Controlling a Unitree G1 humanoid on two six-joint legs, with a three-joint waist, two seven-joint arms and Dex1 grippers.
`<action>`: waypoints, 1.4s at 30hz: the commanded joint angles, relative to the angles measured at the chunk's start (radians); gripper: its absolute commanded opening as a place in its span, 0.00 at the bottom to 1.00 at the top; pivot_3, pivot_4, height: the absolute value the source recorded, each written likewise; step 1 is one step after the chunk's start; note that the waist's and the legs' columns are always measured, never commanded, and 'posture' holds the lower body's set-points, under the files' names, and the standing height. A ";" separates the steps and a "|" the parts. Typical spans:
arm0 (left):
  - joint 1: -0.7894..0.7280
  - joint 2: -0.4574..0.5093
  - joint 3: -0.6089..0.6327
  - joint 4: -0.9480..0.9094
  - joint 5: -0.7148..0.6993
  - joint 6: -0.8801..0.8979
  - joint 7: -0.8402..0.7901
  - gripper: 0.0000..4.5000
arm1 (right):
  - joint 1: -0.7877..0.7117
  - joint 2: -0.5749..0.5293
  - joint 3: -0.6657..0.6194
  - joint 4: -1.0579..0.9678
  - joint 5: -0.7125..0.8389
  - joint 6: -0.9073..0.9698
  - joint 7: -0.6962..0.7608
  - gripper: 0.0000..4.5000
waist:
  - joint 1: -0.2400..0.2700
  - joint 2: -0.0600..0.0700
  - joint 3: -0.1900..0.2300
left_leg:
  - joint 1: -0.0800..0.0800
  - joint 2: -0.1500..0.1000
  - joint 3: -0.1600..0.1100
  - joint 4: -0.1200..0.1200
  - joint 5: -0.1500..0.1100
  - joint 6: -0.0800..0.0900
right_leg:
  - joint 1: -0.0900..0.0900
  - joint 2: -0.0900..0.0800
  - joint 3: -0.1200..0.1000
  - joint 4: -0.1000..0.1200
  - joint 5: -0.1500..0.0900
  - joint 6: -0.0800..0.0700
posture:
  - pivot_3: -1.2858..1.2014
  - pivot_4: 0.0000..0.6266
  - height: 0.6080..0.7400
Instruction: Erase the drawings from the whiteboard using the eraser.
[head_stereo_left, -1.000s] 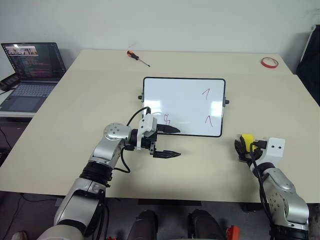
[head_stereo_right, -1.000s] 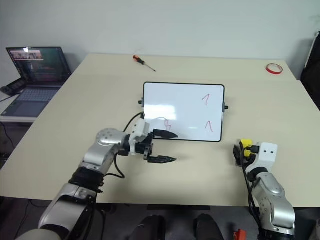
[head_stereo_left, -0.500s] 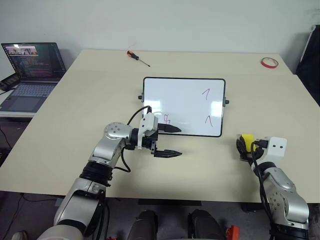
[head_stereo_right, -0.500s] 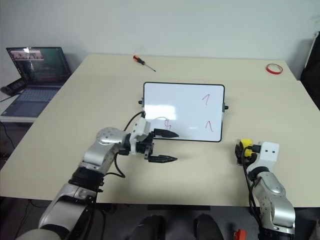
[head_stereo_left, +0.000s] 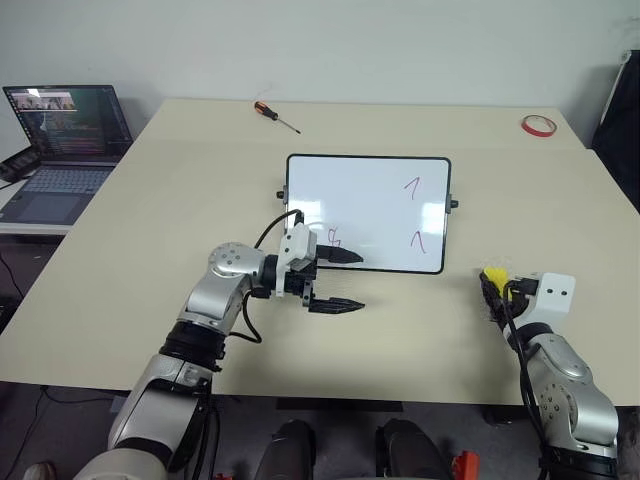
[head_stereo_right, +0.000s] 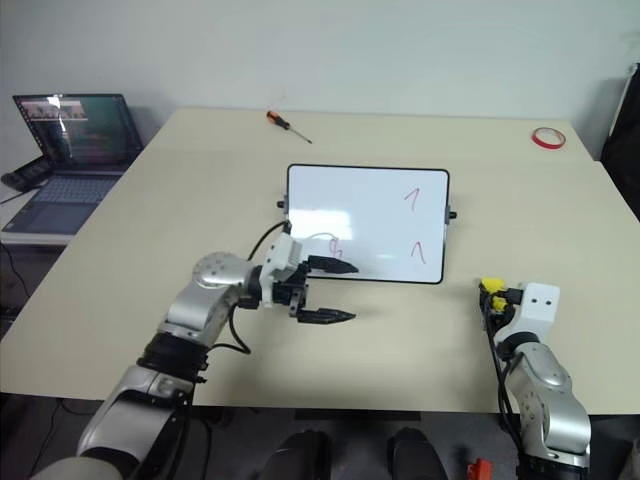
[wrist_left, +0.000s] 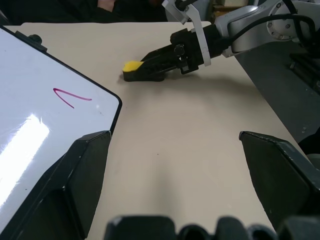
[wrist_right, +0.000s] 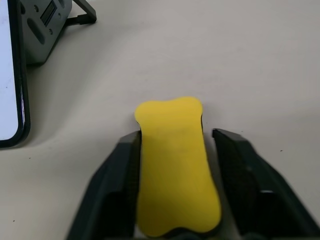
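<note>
Lying flat on the surface, the eraser sits between the right gripper's two fingers, which are pinched on its sides. Farther in, the left gripper's fingers are spread wide at the near edge of the whiteboard, where the drawings remain.

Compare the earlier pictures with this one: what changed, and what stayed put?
The right gripper has closed on the small yellow eraser block, which lies on the beige table; its fingers stood wider around it before. The left gripper, open, stayed by the near edge of the black-framed whiteboard. The three purple-pink marker drawings remain unerased.
</note>
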 joint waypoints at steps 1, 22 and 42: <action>-0.023 -0.001 0.022 -0.025 0.000 -0.014 -0.003 1.00 | -0.008 -0.003 -0.022 -0.018 0.001 -0.027 -0.004 0.26 | 0.000 0.000 0.000 | 0.000 0.000 0.000 0.000 0.000 0.000 | 0.000 0.000 0.000 0.000 0.000 0.000 | 0.52 0.24 1.00; -0.048 -0.059 0.053 -0.172 0.026 -0.026 0.196 1.00 | -0.043 -0.032 -0.005 -0.003 -0.077 -0.106 -0.003 0.26 | 0.000 0.000 0.000 | 0.000 0.000 0.000 0.002 0.000 0.000 | 0.001 0.000 0.000 0.001 0.000 0.000 | 0.52 0.24 1.00; 0.097 -0.167 0.118 -0.116 0.211 -0.133 0.681 1.00 | -0.487 -0.024 0.109 0.239 -0.151 -0.246 0.022 0.26 | -0.002 0.000 0.000 | 0.000 0.000 0.001 0.003 0.000 0.000 | -0.001 0.000 0.001 0.005 0.000 0.000 | 0.52 0.24 1.00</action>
